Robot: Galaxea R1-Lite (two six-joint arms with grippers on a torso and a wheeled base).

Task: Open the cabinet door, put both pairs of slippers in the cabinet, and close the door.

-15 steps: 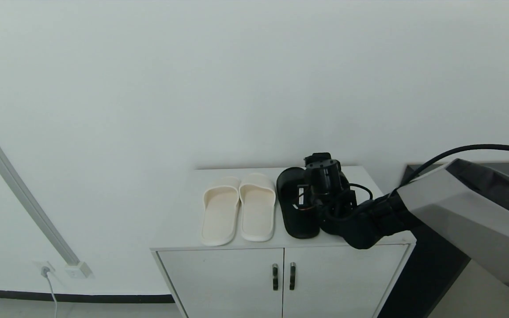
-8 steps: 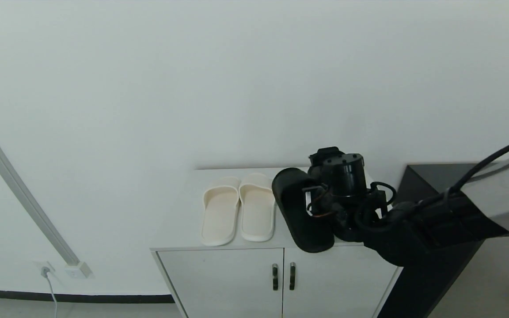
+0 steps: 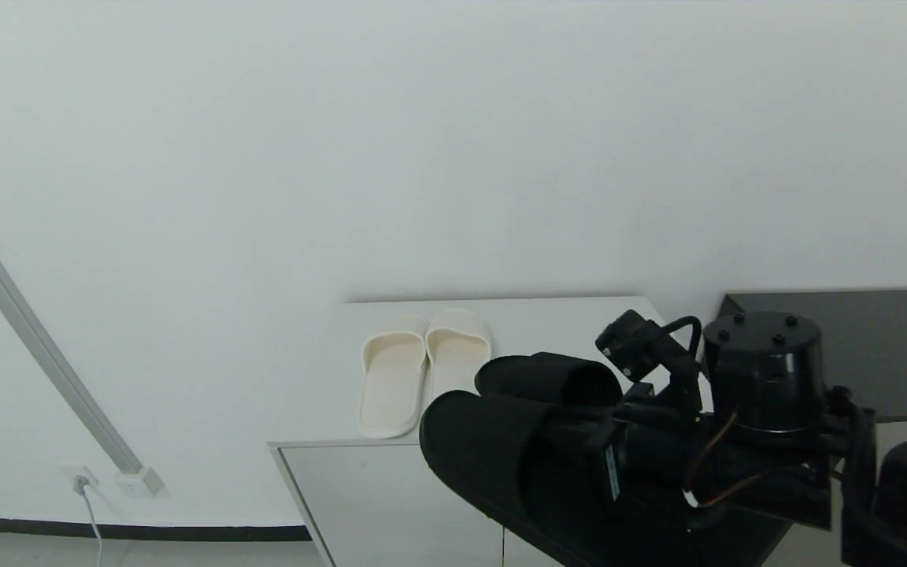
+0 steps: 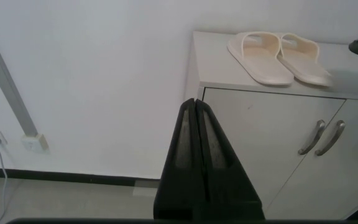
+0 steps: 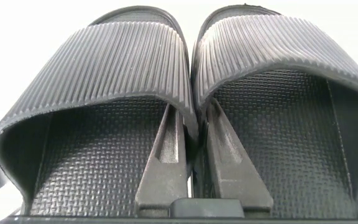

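You have the black slippers [image 3: 516, 441] off the cabinet [image 3: 564, 323]. The right gripper [image 5: 194, 121] is closed on the two inner side walls, pinching the pair together. It holds them in the air in front of the cabinet, at about 4 o'clock from the white slippers [image 3: 422, 370], which lie side by side on the top near its front edge. The doors [image 4: 260, 143] are shut, with neither arm at the handles [image 4: 322, 137], so the inside is hidden and I judge it holds no slippers. The left gripper [image 4: 196, 109] is closed on nothing, off toward the cabinet's 8 o'clock. Opening a door, stowing both pairs and closing up all remain.
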